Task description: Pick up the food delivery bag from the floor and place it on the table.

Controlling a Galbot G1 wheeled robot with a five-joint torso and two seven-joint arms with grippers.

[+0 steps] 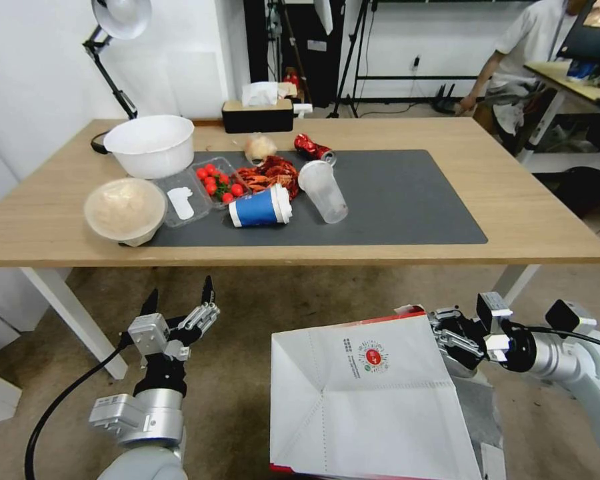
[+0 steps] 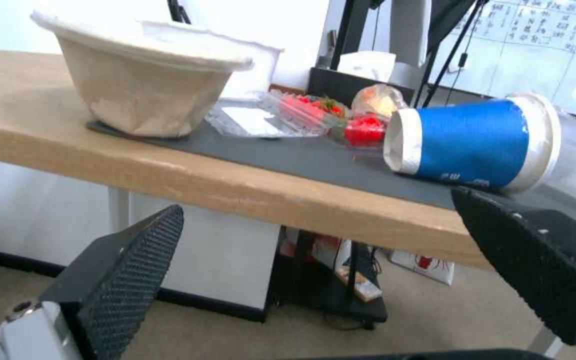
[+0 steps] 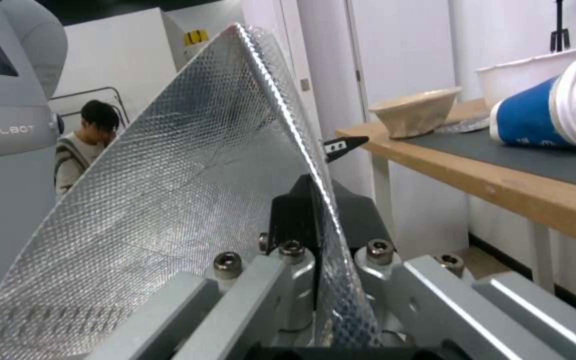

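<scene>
The food delivery bag hangs tilted in front of the table, its white folded panel with the round red logo facing up. My right gripper is shut on the bag's upper right edge. In the right wrist view its fingers pinch the wall, with the silver foil lining spreading away from them. My left gripper stands open just below the table's front edge, left of the bag and apart from it; its black pads hold nothing. The brownish floor lies underneath.
On the dark grey mat lie a tipped blue cup, a clear plastic cup, a crushed red can and a tomato tray. A beige bowl and white bowl sit left. White table legs flank the bag.
</scene>
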